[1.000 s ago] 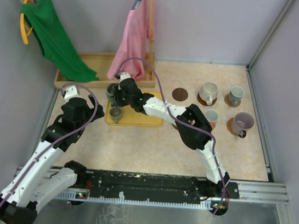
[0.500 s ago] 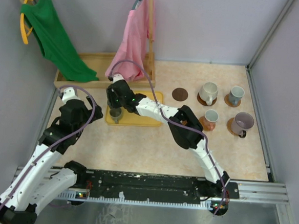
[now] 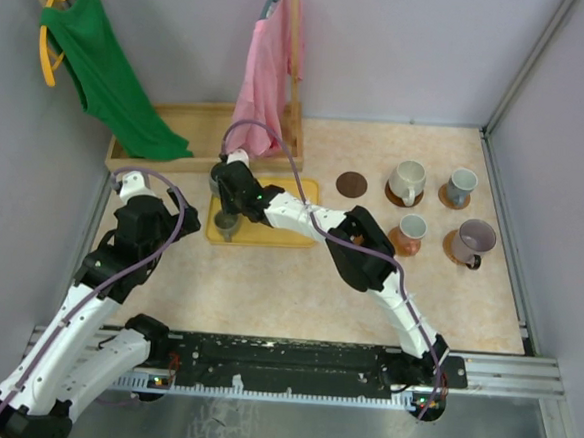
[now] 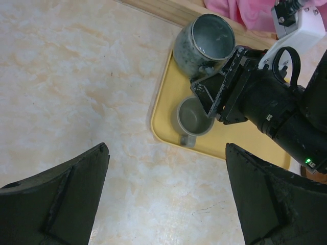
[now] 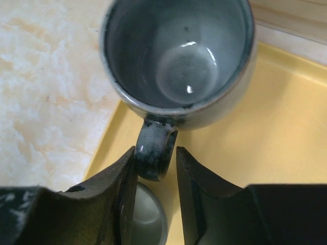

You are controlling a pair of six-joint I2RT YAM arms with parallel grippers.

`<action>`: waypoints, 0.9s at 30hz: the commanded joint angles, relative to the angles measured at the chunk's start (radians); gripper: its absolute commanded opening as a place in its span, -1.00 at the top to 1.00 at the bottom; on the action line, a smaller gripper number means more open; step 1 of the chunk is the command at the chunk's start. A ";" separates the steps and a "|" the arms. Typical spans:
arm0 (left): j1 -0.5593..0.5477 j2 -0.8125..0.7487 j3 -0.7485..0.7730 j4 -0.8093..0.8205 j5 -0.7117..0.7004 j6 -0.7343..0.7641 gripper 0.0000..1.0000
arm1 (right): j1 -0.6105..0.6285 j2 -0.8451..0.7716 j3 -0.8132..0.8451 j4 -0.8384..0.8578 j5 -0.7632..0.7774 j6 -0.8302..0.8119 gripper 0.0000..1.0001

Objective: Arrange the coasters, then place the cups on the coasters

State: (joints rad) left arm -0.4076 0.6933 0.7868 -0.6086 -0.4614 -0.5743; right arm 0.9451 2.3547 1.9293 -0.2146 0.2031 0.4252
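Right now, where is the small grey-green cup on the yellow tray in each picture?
Top external: small cup at the yellow tray's left end.
Left wrist: centre, slightly right.
Right wrist: bottom edge, left of centre.
Shared landmark: the yellow tray.

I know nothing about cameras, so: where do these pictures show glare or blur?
Right wrist view: bright glints inside the dark mug, right fingers soft. Left wrist view: left fingers blurred black shapes. Top view: even light, faint shadows.
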 commanded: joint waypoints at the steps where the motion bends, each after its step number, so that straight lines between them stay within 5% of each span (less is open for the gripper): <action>1: 0.005 -0.014 -0.004 -0.005 0.008 0.008 -0.99 | 0.000 -0.060 -0.046 0.018 0.111 0.011 0.30; 27: 0.004 -0.011 -0.021 0.008 0.009 -0.003 -0.99 | -0.048 -0.127 -0.102 0.115 0.006 -0.205 0.32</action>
State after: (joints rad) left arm -0.4076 0.6838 0.7734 -0.6102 -0.4553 -0.5758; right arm 0.8944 2.2925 1.7802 -0.1413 0.2150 0.2787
